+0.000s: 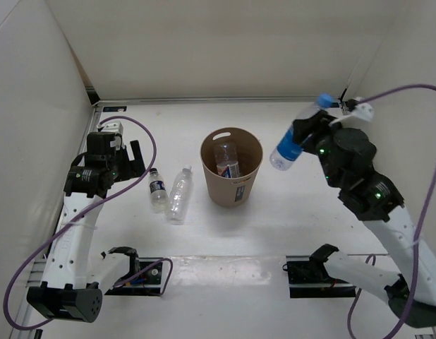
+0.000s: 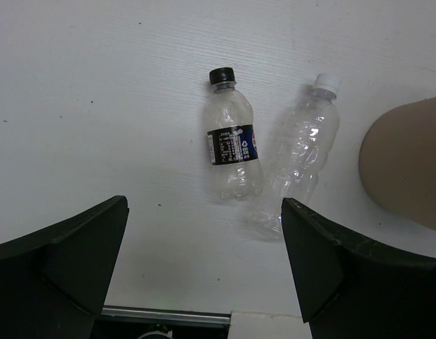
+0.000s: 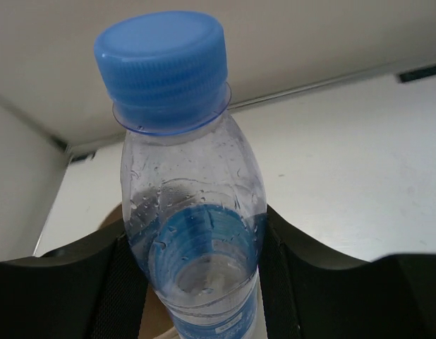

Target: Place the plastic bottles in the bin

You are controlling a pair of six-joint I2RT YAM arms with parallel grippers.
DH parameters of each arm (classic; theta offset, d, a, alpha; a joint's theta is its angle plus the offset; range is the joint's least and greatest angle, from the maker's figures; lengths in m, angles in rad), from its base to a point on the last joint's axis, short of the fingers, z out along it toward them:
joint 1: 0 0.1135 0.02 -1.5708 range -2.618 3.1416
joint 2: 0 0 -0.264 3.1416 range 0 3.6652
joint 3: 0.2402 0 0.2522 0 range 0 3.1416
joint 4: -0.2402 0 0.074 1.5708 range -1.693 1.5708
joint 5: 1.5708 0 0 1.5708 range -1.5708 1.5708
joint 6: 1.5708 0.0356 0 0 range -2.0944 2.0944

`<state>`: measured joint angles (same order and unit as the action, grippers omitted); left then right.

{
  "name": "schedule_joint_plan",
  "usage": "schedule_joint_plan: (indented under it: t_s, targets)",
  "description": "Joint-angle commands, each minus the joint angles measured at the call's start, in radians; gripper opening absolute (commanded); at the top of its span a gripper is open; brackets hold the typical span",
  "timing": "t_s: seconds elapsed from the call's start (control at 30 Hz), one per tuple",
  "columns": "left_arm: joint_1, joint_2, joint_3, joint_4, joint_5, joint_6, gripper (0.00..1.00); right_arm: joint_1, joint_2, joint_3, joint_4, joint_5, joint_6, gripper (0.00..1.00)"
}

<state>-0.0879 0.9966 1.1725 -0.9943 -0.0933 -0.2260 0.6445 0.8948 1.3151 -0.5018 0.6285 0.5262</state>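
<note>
The tan bin (image 1: 231, 168) stands mid-table with one bottle (image 1: 226, 161) inside it. My right gripper (image 1: 300, 135) is shut on the blue-labelled bottle (image 1: 294, 138) and holds it tilted in the air to the right of the bin; its blue cap (image 3: 161, 63) shows at the upper left of the right wrist view. The dark-labelled bottle (image 1: 157, 189) and the plain clear bottle (image 1: 179, 193) lie side by side on the table left of the bin, also in the left wrist view (image 2: 232, 145) (image 2: 297, 152). My left gripper (image 1: 126, 159) is open and empty, just left of them.
White walls enclose the table on the left, back and right. The bin's edge (image 2: 407, 164) shows at the right of the left wrist view. Two black arm bases (image 1: 137, 272) (image 1: 320, 272) sit at the near edge, with purple cables looping beside each arm.
</note>
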Motion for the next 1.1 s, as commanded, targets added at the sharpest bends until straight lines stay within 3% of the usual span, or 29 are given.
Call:
schedule_joint_plan:
  t_s: [0.0, 0.13, 0.23, 0.67, 0.8, 0.9, 1.0, 1.07]
  targets:
    - [0.0, -0.029, 0.018, 0.002, -0.003, -0.003, 1.0, 0.197, 0.067, 0.036, 0.233, 0.031, -0.285, 0.27]
    - [0.0, -0.019, 0.019, -0.001, 0.001, -0.006, 1.0, 0.29, 0.145, 0.064, 0.322, 0.076, -0.445, 0.33]
    - [-0.001, -0.01, 0.021, -0.003, 0.004, -0.004, 1.0, 0.201, 0.237, 0.139, 0.228, -0.153, -0.39, 0.28]
    - [-0.001, -0.009, 0.023, -0.003, 0.001, -0.004, 1.0, 0.046, 0.297, 0.052, 0.285, -0.421, -0.256, 0.26]
    - [-0.001, -0.015, 0.023, -0.001, -0.002, -0.007, 1.0, 0.075, 0.314, 0.018, 0.313, -0.428, -0.262, 0.28]
    - [0.0, -0.012, 0.021, -0.001, -0.003, -0.004, 1.0, 0.106, 0.337, 0.024, 0.298, -0.333, -0.258, 0.29]
    - [0.0, -0.013, 0.021, -0.003, -0.002, -0.003, 1.0, 0.098, 0.358, 0.007, 0.289, -0.286, -0.243, 0.36]
    - [0.0, -0.013, 0.022, -0.001, 0.0, -0.003, 1.0, 0.081, 0.371, -0.002, 0.273, -0.289, -0.203, 0.54]
